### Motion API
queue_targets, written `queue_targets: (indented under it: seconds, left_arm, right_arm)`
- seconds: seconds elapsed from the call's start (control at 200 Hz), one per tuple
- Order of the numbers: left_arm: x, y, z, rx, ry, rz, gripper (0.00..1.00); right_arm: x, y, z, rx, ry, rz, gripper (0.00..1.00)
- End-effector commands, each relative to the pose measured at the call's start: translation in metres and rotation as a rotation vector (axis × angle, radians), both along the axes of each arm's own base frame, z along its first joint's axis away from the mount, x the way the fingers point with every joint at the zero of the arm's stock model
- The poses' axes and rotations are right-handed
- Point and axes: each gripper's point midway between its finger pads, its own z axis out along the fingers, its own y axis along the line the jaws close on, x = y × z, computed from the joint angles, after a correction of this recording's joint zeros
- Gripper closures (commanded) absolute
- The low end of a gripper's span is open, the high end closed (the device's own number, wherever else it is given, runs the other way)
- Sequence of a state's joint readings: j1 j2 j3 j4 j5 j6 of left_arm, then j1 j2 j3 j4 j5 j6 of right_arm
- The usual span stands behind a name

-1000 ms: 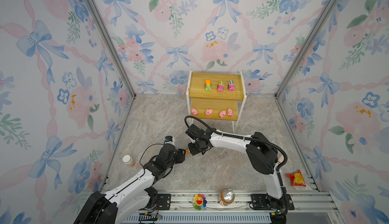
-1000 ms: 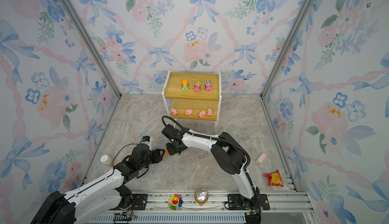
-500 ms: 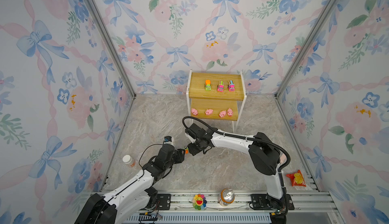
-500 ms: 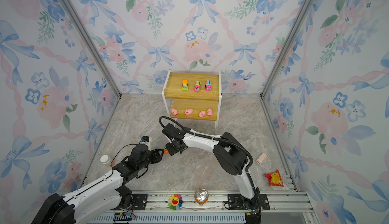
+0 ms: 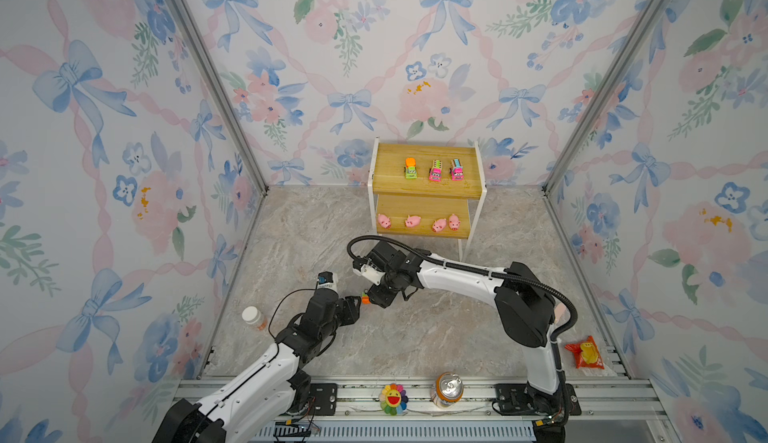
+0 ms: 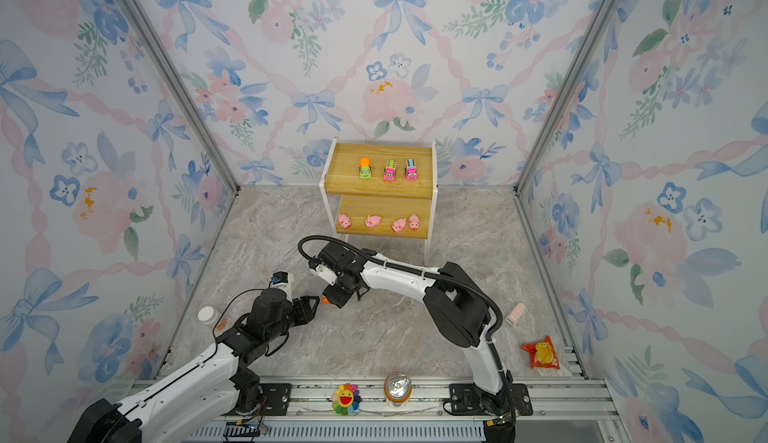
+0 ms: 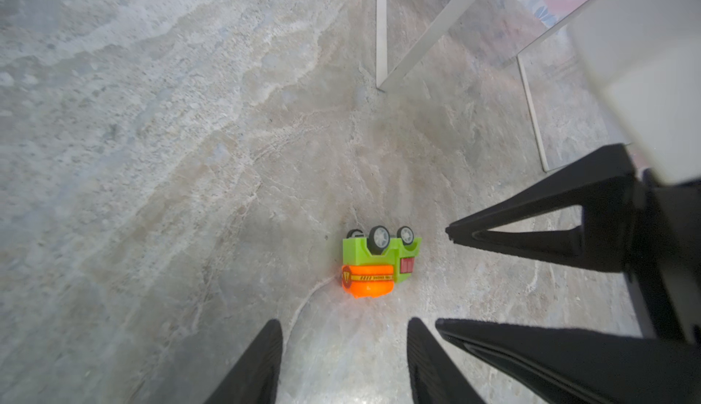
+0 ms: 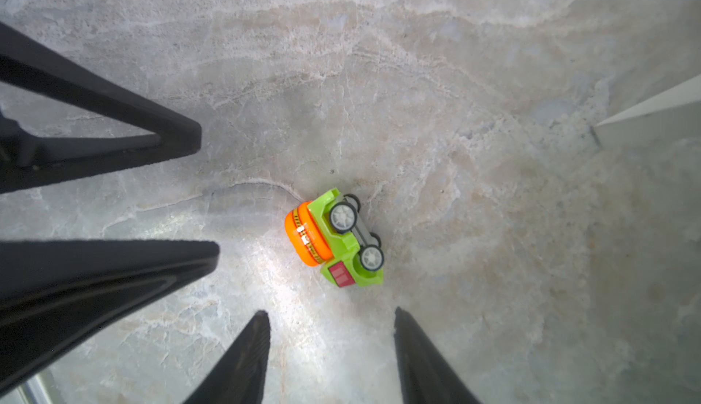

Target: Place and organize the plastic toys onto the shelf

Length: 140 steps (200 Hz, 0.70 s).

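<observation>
Right wrist view | right hand (image 8: 330,311) parted, empty | left hand (image 7: 344,321) parted, empty | green truck (image 8: 333,239) overturned, apart from both

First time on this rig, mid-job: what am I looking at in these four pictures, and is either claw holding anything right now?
You see two robot arms, each ending in a two-fingered claw. The two wide pictures come from one overhead camera pair. The two close-ups look out from each wrist, past that arm's black fingers. Both the left gripper and the right gripper are open and hold nothing. Between them a green truck lies tipped over on the marble-look floor. The shelf carries three trucks on top and four pigs below.
</observation>
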<state>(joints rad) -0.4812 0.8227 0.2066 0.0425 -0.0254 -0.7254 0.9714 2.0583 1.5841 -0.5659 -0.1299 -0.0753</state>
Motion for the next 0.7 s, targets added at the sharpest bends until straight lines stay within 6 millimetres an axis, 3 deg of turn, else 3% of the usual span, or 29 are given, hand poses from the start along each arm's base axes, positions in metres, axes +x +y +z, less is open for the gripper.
queue_targets:
  seconds: [0.0,0.545,0.695]
  left_arm:
    - [-0.005,0.005,-0.008,-0.004,0.027,0.016,0.46]
    - [-0.003,0.008,-0.008,-0.002,0.031,0.026,0.46]
    - [-0.002,0.008,-0.007,-0.002,0.029,0.025,0.46]
  right_arm:
    - [0.006,0.006,-0.007,0.006,0.002,0.067,0.46]
    - [0.016,0.012,-0.021,0.005,0.030,0.093,0.50]
    - [0.012,0.011,-0.018,0.009,0.072,0.062,0.55]
